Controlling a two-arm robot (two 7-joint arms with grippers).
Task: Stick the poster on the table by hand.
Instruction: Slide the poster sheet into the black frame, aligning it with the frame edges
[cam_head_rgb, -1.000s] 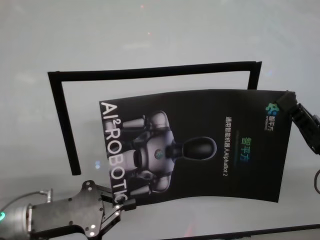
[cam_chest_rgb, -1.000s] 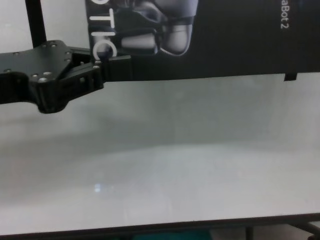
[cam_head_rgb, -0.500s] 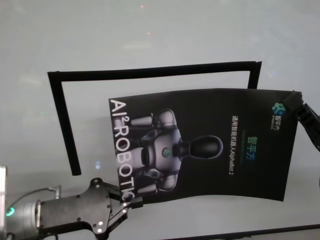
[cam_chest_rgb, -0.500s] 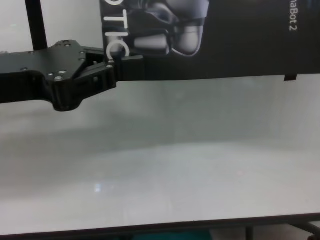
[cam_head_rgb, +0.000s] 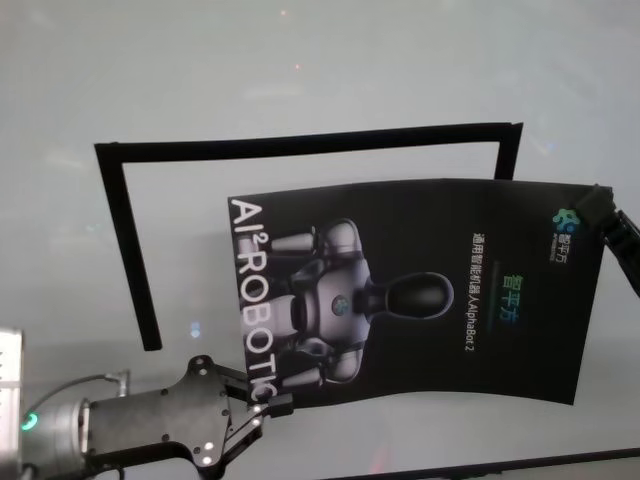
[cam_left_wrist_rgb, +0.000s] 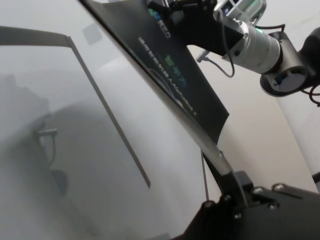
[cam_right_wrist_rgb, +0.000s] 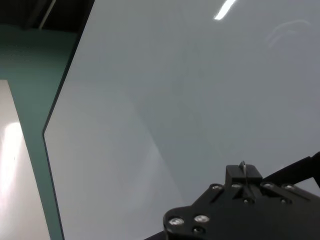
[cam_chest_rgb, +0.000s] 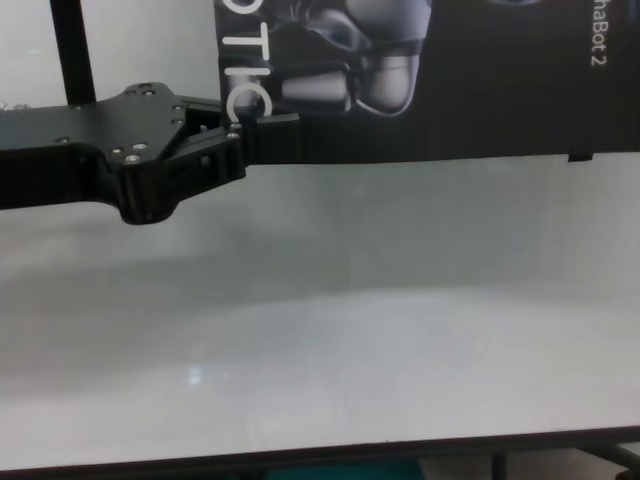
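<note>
The poster (cam_head_rgb: 420, 290), a black glossy sheet with a silver robot picture and white letters, hangs slightly bowed above the pale table (cam_head_rgb: 300, 60). It is held at two opposite corners. My left gripper (cam_head_rgb: 268, 406) is shut on the near left corner beside the white letters, also seen in the chest view (cam_chest_rgb: 268, 135). My right gripper (cam_head_rgb: 592, 206) is shut on the far right corner by the small logo. In the left wrist view the poster (cam_left_wrist_rgb: 175, 70) runs edge-on away from the left gripper (cam_left_wrist_rgb: 227, 186) toward the right gripper (cam_left_wrist_rgb: 192, 15).
A black frame outline (cam_head_rgb: 300, 145) lies flat on the table, with one bar along the far side and shorter bars at left and right. The poster overlaps its right part. The table's dark front edge (cam_chest_rgb: 320, 462) runs near the chest camera.
Both grippers and the poster have shifted to the right over the last second. Both grips on the corners are unchanged.
</note>
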